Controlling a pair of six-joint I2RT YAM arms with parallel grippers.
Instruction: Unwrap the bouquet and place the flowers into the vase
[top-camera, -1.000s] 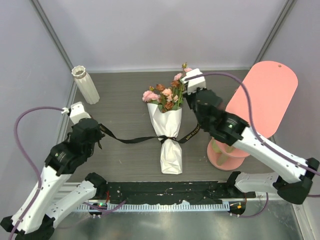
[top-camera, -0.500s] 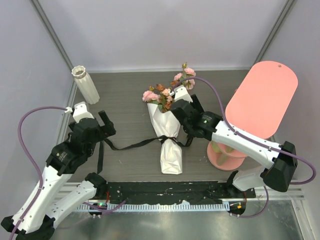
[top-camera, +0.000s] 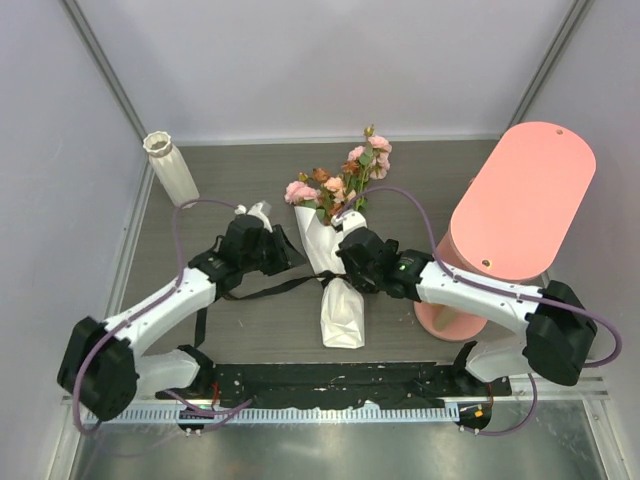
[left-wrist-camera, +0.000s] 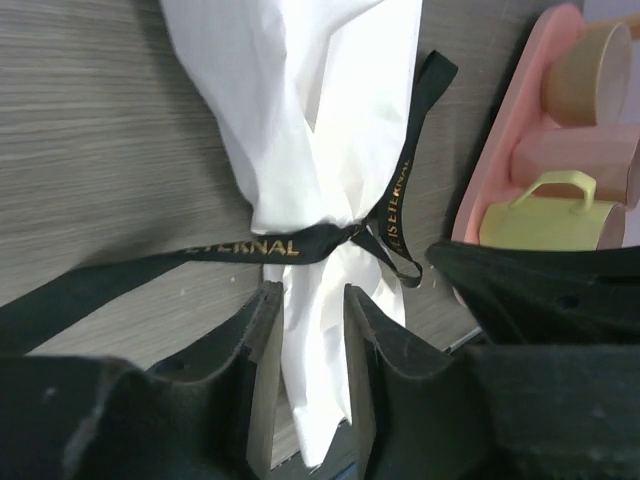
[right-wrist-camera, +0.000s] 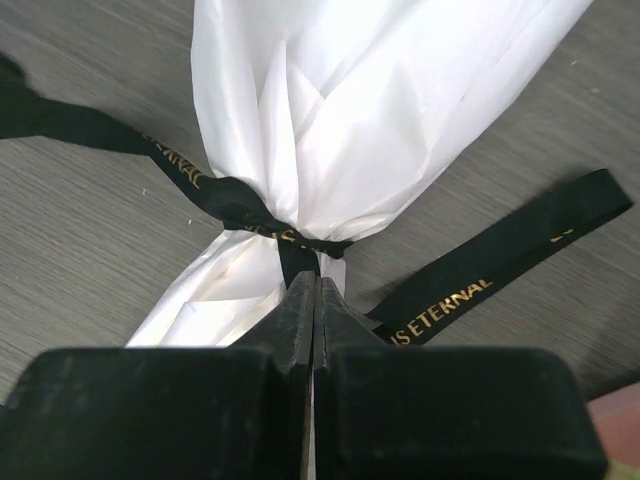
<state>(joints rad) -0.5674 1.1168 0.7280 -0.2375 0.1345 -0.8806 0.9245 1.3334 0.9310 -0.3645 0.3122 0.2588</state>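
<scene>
Both arms have swung in from the sides and now crowd the middle of the table. A second ago they were stretched wide, each hauling one end of the ribbon out taut. Half a second ago their jaws stood open, with the ends let go.

The bouquet lies where it did, at the table's centre. Its flowers point toward the far wall and its paper tail toward the arms. The white ribbed vase stands well apart at the far left corner, with nothing in it.

The black ribbon has gone from a tight line to slack tails on the wood. The bow's loops look pulled out, but a knot still cinches the paper's waist, so I'd say the wrap isn't free yet.

The left gripper hovers just left of the bouquet. Its fingers are partly closed with nothing in the gap.

The right gripper is pinched closed at the knot, apparently on a strand of ribbon. It looks ready to tug the knot loose.
</scene>
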